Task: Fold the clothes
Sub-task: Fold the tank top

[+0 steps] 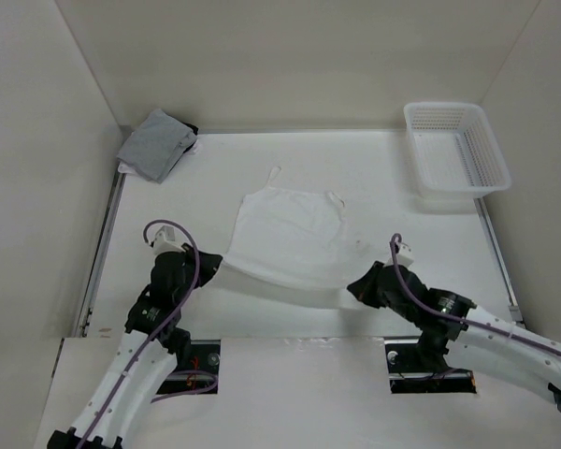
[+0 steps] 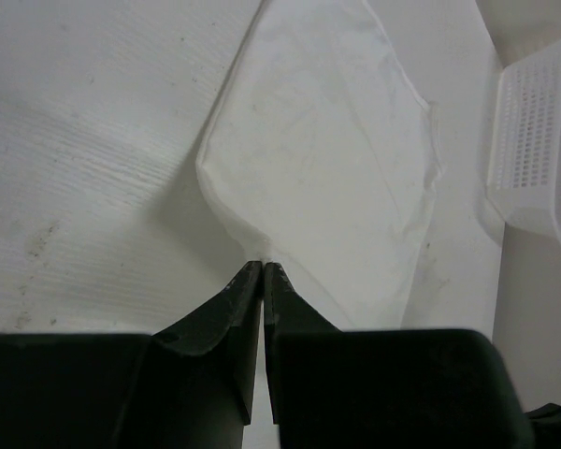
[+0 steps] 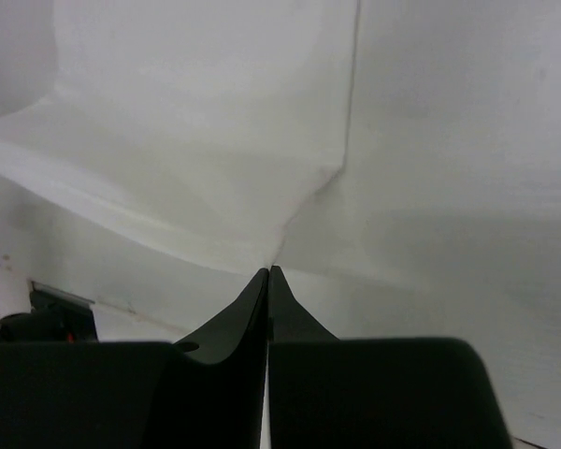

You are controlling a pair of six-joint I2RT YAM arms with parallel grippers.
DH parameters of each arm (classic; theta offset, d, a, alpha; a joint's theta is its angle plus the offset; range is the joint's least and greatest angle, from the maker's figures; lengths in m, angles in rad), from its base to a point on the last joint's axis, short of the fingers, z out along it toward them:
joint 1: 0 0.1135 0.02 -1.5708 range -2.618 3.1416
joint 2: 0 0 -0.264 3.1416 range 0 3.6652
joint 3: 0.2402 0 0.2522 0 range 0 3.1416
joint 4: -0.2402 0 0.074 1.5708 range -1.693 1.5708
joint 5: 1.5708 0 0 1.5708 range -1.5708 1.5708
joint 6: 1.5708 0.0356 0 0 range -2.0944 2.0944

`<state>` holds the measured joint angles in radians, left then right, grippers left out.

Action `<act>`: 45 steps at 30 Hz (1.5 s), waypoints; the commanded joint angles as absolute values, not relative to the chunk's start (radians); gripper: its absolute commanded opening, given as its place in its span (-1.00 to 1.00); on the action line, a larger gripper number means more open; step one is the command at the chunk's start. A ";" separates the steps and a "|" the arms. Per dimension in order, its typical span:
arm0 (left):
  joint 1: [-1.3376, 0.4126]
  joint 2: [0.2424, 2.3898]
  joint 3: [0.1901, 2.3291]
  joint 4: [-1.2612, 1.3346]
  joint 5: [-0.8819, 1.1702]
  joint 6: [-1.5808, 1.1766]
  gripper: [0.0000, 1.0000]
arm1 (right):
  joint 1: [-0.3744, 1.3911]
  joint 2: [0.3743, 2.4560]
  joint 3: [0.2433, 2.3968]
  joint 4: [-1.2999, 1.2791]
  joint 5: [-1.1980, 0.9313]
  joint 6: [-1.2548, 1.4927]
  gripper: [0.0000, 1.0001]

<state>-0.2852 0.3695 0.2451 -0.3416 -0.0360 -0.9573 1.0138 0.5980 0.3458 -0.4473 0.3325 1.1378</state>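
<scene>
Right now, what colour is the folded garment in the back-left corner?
The garment is grey, best seen in the top view.

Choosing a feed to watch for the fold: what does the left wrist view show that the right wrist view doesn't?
Only left wrist: the basket and most of the top's outline. Only right wrist: the raised hem stretching off leftward, and dark hardware at the table's edge. Both: the left fingers and right fingers, shut, each pinching a hem corner, over the white table.
</scene>
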 commanded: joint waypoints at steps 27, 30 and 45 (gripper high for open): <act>-0.292 1.182 0.630 0.313 -0.118 -0.942 -0.92 | 0.533 0.978 0.583 0.010 0.143 0.807 -0.94; -0.278 1.329 0.728 0.371 -0.127 -0.945 -0.92 | 0.438 1.092 0.664 0.073 0.109 0.779 -0.94; -0.246 2.003 1.310 0.353 -0.095 -0.943 -0.83 | 0.214 1.668 1.093 0.153 -0.014 0.762 -0.88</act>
